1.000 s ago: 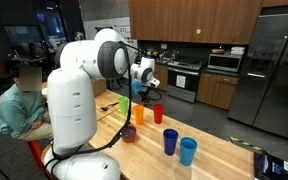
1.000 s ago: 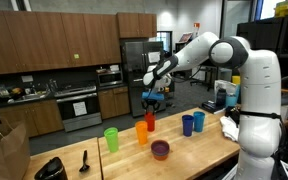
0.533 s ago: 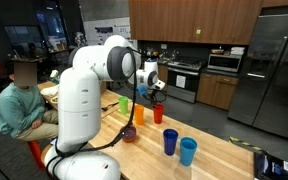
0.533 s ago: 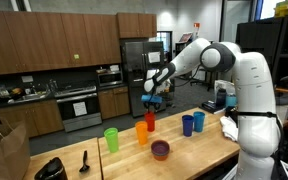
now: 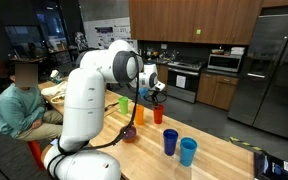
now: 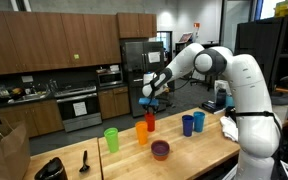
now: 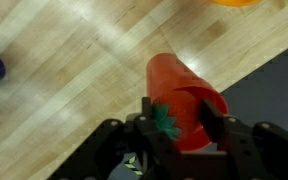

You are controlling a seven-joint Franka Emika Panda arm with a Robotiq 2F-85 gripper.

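Note:
My gripper [image 5: 156, 94] [image 6: 149, 98] hangs just above a red cup [image 5: 158, 114] [image 6: 150, 122] near the far edge of a wooden counter [image 5: 219, 158]. In the wrist view the fingers [image 7: 182, 112] sit over the mouth of the red cup [image 7: 189, 95]. They are closed on a small red toy fruit with a green leafy top [image 7: 164, 118]. The fruit's red body blends with the cup behind it. An orange cup [image 5: 138, 116] [image 6: 142, 133] stands beside the red one.
On the counter stand a green cup [image 5: 124, 104] [image 6: 111, 139], two blue cups [image 5: 170, 141] [image 5: 188, 151] and a purple bowl [image 5: 129, 133] [image 6: 160, 150]. A black utensil [image 6: 84, 160] lies at one end. A seated person [image 5: 19, 100] is at the table beside the robot base.
The arm has reached further out and brought the gripper lower, to just over the red cup. The cups and the bowl have not moved.

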